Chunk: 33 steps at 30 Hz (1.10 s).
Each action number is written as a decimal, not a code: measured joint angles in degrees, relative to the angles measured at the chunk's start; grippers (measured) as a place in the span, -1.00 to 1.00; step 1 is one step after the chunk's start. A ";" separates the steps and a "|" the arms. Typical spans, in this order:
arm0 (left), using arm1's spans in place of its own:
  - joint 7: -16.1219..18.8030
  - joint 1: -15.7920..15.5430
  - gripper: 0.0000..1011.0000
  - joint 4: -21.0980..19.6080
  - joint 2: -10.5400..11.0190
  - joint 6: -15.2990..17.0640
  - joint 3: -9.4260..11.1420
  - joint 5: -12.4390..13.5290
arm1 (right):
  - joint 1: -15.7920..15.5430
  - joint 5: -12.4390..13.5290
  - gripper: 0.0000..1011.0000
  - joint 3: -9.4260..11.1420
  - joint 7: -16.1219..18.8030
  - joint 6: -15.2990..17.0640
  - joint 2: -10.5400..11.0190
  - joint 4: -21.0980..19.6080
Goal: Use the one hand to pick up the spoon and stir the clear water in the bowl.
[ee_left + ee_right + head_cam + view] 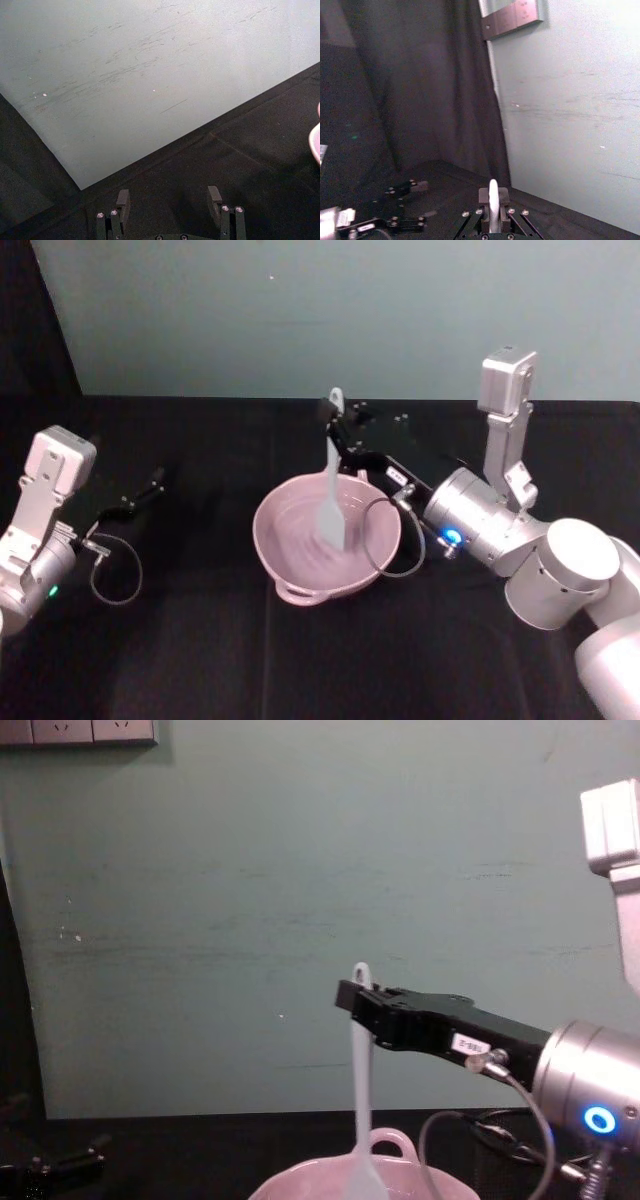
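Over the bowl (266, 540), the right end effector (331, 416) is clamped on the spoon (331, 495) near the handle's top. It holds the spoon upright with the flat head down inside the bowl, seemingly in the water (300, 538). The bowl sits mid-worktop (200, 640). Pick-up looks done and stirring is in hand. The next move calls for a straight lift clear of the rim. The left end effector (152, 483) rests at the left, fingers apart.
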 joint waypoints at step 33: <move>0.00 0.00 1.00 0.00 0.00 0.00 0.00 0.00 | 1.22 0.54 -0.77 1.30 -1.13 -1.05 0.90 -8.87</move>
